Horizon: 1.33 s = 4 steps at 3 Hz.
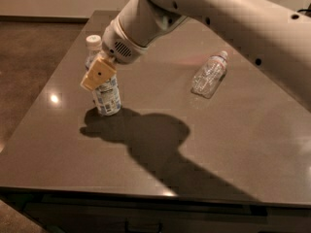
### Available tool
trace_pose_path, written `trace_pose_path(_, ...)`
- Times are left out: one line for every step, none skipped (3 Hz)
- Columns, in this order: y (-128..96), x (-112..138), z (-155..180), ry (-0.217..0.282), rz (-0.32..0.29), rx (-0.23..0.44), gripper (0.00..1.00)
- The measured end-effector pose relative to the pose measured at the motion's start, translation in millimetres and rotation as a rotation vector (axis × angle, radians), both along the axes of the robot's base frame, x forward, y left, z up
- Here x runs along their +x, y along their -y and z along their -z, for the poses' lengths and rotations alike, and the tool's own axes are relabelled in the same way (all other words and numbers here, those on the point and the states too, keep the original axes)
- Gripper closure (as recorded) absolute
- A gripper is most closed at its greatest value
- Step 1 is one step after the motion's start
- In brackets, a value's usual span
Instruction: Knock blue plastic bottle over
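Observation:
The blue plastic bottle (107, 99) stands on the dark table (204, 144) at the left, its white cap up and its top leaning slightly left. Its blue-and-white label shows below the gripper. My gripper (98, 74), with tan tips, is directly in front of the bottle's middle, at or against it, and hides that part. The thick white arm reaches in from the upper right.
A smaller clear bottle (209, 74) lies on its side at the table's right rear. The table's left edge is close to the blue bottle, with brown floor (29, 72) beyond. The arm's shadow falls on the middle of the table.

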<state>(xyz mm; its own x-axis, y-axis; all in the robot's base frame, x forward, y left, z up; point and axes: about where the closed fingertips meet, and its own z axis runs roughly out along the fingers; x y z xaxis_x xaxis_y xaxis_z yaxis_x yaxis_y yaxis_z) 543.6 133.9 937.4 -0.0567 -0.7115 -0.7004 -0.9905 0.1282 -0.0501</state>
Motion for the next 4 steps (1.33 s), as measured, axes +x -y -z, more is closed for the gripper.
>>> trace_pose_path(10,4,-25,0.023,-0.015,-0.004,0.98)
trace_pose_path(34,12,-53,0.089,-0.037,-0.128,1.0)
trace_pose_path(69,11,-51,0.154,-0.077,-0.381,1.0)
trace_pose_path(88,11,-38,0.165,-0.101,-0.514,1.0)
